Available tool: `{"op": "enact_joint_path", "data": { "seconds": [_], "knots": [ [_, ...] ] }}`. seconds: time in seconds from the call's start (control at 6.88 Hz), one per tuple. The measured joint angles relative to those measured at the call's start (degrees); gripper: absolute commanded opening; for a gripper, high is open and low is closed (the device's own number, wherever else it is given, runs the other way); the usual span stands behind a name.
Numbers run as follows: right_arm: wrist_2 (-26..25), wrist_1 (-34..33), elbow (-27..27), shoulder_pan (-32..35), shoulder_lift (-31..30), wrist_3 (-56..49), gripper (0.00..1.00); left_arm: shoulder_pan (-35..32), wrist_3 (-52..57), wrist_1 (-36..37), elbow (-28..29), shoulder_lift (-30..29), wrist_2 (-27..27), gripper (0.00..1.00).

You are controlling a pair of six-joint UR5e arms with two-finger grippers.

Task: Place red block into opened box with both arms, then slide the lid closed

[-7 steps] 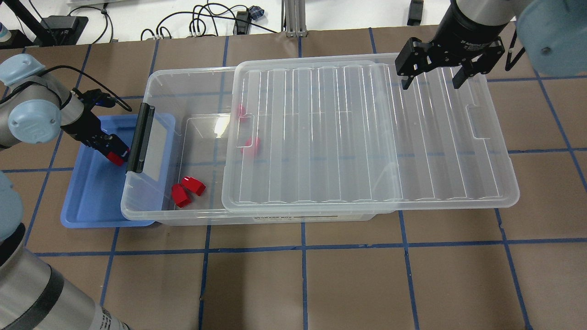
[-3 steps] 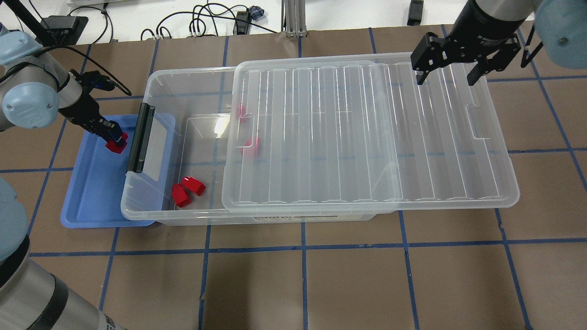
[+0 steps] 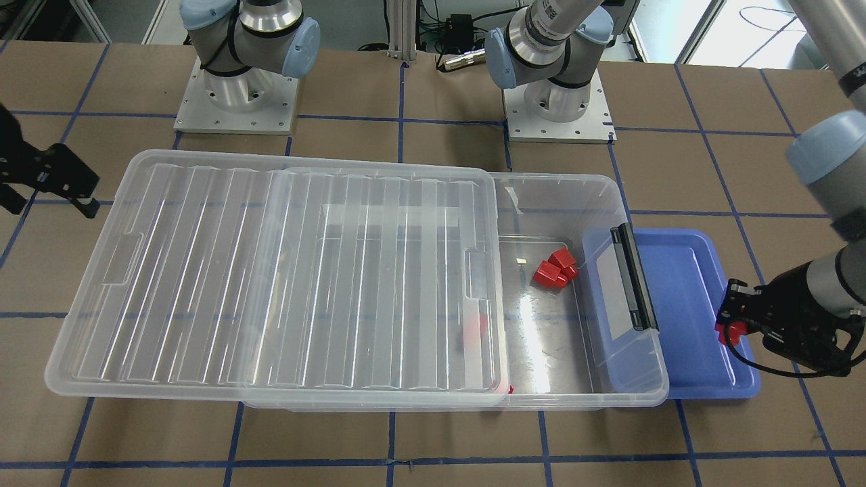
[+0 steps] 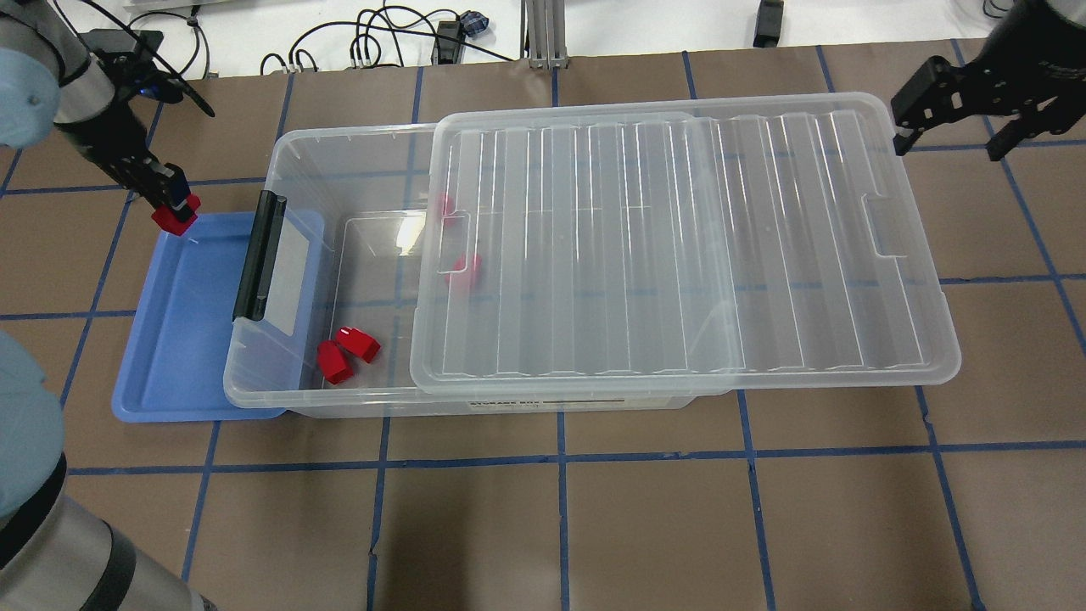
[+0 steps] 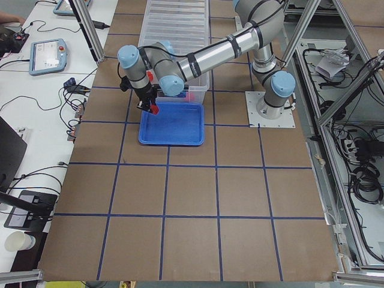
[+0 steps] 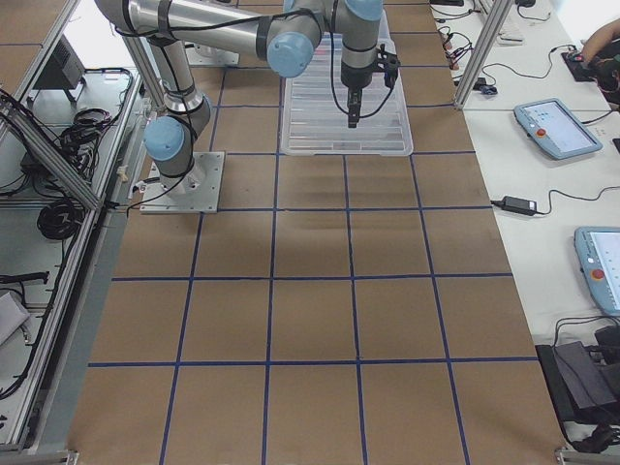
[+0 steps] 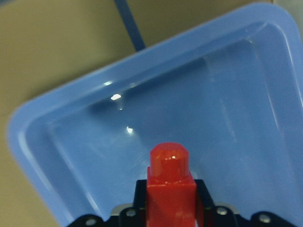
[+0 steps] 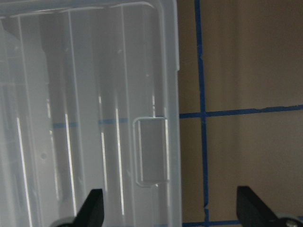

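overhead exterior: left pincer (image 4: 173,202) clamps red block (image 4: 174,218); right pincer (image 4: 946,151) gapes.

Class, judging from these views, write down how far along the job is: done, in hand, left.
Done: red blocks already lie in the box. In hand: the left end effector holds a red block above the blue tray. Left: drop it into the box, then slide the lid closed, probably with the open right end effector.
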Motion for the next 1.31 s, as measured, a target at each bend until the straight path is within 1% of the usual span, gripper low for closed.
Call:
{"op": "enact_joint_path", "data": {
  "seconds": [0.15,0.29,0.44,0.58,0.73,1.02,1.16,1.31],
  "knots": [
    [-2.3,-2.5,1.5,-2.4,1.4,-6.0,1.00,-3.3,-4.4,-3.6,2.4,1.7,-0.3,0.00],
    [-4.7,-6.3,4.3,-3.8,2.5,-9.0,1.00,-7.3,-10.6,-5.6,2.8,3.3,-0.5,0.00],
    [-5.7,-9.6,7.2,-4.5,3.0,-10.1,1.00,-10.9,-16.5,-6.3,1.2,4.5,-1.0,0.00],
    [-6.0,-11.6,9.2,-4.9,3.2,-10.4,1.00,-13.7,-22.4,-5.1,-1.7,5.3,-1.8,0.00],
    [-6.0,-12.3,10.2,-5.1,3.2,-10.6,1.00,-16.0,-27.1,-0.9,-5.5,5.3,-2.1,0.00],
    [-6.0,-12.7,10.8,-5.3,3.2,-10.7,1.00,-17.9,-32.3,10.0,-14.3,5.5,-2.4,0.00],
    [-6.0,-12.7,10.8,-5.3,3.2,-10.7,1.00,-17.9,-33.2,14.7,-17.5,5.2,-3.1,0.00],
    [-6.0,-12.7,10.9,-5.3,3.2,-10.7,1.00,-17.6,-33.8,17.9,-19.4,4.6,-4.1,0.00]
  ]
}}
